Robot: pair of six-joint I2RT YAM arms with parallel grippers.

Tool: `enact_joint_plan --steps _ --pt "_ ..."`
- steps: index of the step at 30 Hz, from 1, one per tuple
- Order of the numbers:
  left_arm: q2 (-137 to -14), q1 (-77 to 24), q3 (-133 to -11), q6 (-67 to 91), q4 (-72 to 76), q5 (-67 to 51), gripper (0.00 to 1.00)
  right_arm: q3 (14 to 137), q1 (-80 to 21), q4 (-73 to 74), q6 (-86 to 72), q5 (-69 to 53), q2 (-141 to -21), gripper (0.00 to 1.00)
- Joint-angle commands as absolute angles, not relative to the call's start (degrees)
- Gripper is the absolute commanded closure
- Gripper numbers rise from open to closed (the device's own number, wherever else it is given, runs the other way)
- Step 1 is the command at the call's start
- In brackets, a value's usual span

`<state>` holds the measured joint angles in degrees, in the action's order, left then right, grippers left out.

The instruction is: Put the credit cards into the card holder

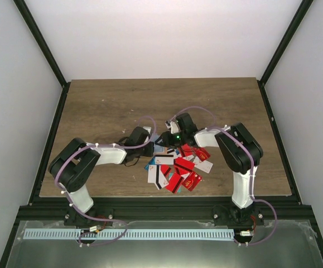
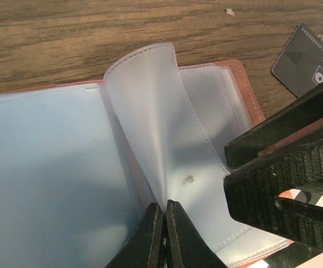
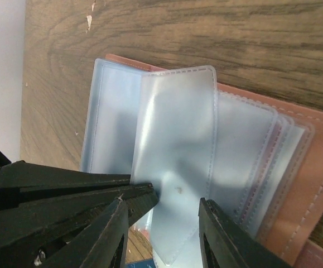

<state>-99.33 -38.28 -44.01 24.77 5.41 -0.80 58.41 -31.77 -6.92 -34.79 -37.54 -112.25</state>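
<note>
left end effector [image 2: 165, 211] pinches card holder [image 2: 246, 84] sleeve [image 2: 144, 111], credit cards [image 1: 181, 167] beside.

Left gripper [image 2: 164, 209] closed; right gripper [image 3: 175, 202] ajar.

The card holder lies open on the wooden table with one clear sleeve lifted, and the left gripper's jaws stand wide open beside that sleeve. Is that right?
Not quite. The left gripper is shut, pinching the lifted clear sleeve by its edge, as the left wrist view shows. The card holder does lie open on the wooden table.
</note>
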Motion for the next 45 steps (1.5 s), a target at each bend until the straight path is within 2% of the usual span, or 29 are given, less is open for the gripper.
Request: enact_joint_plan --steps 1,10,18,22,31,40,41,45 --pt "-99.5 -37.2 -40.0 27.1 5.0 -8.4 0.96 56.6 -32.3 -4.8 -36.0 -35.5 -110.8 0.63" --pt "-99.9 -34.8 -36.7 29.6 11.5 -13.6 0.96 51.9 -32.5 -9.2 -44.0 -38.6 -110.4 0.63" --pt "-100.0 -34.8 -36.5 29.7 12.0 -14.0 0.96 53.2 -33.1 -10.0 -46.0 -40.5 -113.1 0.66" --pt "-100.1 -34.8 -36.4 29.7 12.4 -14.2 0.96 53.8 -33.5 -9.3 -46.1 -40.5 -113.7 0.7" --pt "-99.9 -34.8 -36.1 29.6 12.6 -14.1 0.96 54.0 -33.5 -8.7 -46.0 -39.6 -113.9 0.89" --pt "-98.9 -34.8 -36.0 29.5 12.3 -14.3 0.96 54.9 -33.5 -8.2 -45.3 -39.0 -114.2 0.99" --pt "-98.4 -34.8 -36.1 29.4 11.9 -14.3 0.95 55.2 -33.6 -7.7 -44.9 -38.8 -114.0 0.99" --pt "-94.1 -34.8 -36.2 29.9 8.6 -13.4 0.81 56.3 -33.7 -5.0 -43.0 -36.9 -112.7 0.99"
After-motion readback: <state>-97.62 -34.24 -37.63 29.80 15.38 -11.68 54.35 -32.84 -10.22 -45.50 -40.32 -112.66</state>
